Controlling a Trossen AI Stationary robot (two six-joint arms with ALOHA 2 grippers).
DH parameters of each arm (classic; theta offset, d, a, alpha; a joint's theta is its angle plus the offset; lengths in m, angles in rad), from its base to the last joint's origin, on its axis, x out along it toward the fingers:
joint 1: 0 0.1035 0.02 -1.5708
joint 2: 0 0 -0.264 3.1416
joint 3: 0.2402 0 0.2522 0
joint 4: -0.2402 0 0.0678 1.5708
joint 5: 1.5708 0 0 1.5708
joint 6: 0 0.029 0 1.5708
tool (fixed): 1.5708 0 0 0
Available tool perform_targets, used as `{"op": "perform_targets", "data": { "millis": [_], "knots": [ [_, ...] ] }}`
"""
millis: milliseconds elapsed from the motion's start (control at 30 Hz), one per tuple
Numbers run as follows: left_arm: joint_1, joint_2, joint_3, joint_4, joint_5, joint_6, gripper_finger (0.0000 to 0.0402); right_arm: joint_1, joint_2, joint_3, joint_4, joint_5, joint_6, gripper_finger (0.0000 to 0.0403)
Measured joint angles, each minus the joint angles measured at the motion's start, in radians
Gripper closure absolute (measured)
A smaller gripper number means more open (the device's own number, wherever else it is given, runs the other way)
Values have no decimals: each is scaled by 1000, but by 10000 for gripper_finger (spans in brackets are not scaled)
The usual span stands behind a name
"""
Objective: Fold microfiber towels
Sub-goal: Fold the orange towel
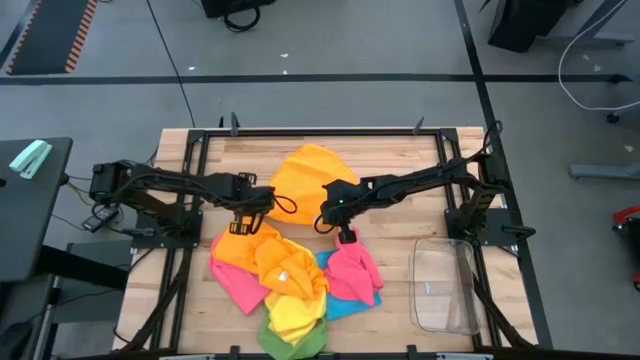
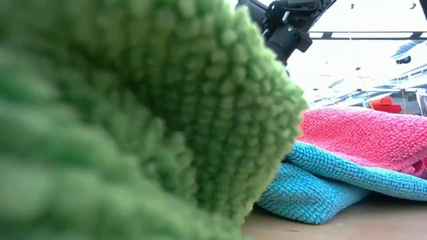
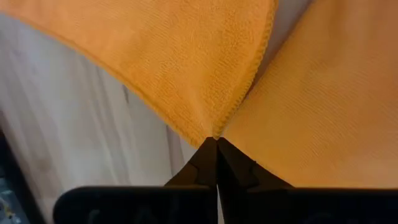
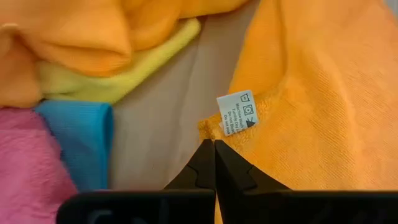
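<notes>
Orange microfiber makes up the largest cloth, the orange towel (image 1: 305, 172), a rumpled sheet bunched into a rough dome on the wooden bench (image 1: 400, 160), with its long axis running from the bench's far edge toward the heap of other towels (image 1: 285, 290) just nearer the camera side. Its edge is hemmed with matching stitching, and a small white care label (image 4: 237, 112) sits at one corner. The heap lies close to the orange towel's near side: a second orange cloth (image 1: 245, 247), yellow (image 1: 293, 312), two pink ones (image 1: 355, 272), a blue one (image 1: 340, 305) and a green one (image 1: 295, 343) at the near end, all crumpled and overlapping. Beside the heap, well clear of the orange towel, stands a clear plastic bin (image 1: 445, 285).

At the orange towel's left near corner, the left gripper (image 3: 216, 144) is pinched tight on a fold of the fabric. At its right near corner, the right gripper (image 4: 214, 148) has its tips pressed together at the hem just below the label, clamping the orange towel's edge.
</notes>
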Motion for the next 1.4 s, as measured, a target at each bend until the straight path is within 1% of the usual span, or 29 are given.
{"op": "perform_targets", "data": {
  "millis": [133, 267, 433, 600, 700, 833, 900, 1000, 1167, 1267, 1400],
  "knots": [
    [-16, 0, 88, -43, -37, 5, 395, 7, -52, 0, -29, 11, -15, 400],
    [-29, -1, 197, -108, -39, 9, 396, 5, -138, 0, -94, 12, -14, 400],
    [-49, -2, 329, -218, -44, 8, 397, 19, -216, 1, -129, -4, -2, 400],
    [-46, -2, 437, -250, -101, 71, 393, 21, -317, 0, -177, -2, -63, 400],
    [-45, -2, 508, -264, -101, 99, 395, 9, -401, 0, -187, 7, -53, 400],
    [-41, -2, 590, -261, -59, 148, 395, 9, -496, 1, -230, 8, -55, 400],
    [-20, -3, 603, -205, -55, 196, 393, 2, -523, 1, -255, 21, -80, 400],
    [47, 0, 603, -101, -55, 282, 396, -36, -536, 1, -285, 75, -145, 400],
    [192, 9, 603, 93, -55, 406, 394, -162, -532, 0, -287, 152, -314, 400],
    [288, 12, 603, 244, -56, 469, 397, -272, -538, 0, -224, 173, -411, 400],
    [392, 13, 603, 447, -54, 583, 394, -428, -546, 3, -27, 176, -519, 400]
  ]
}}
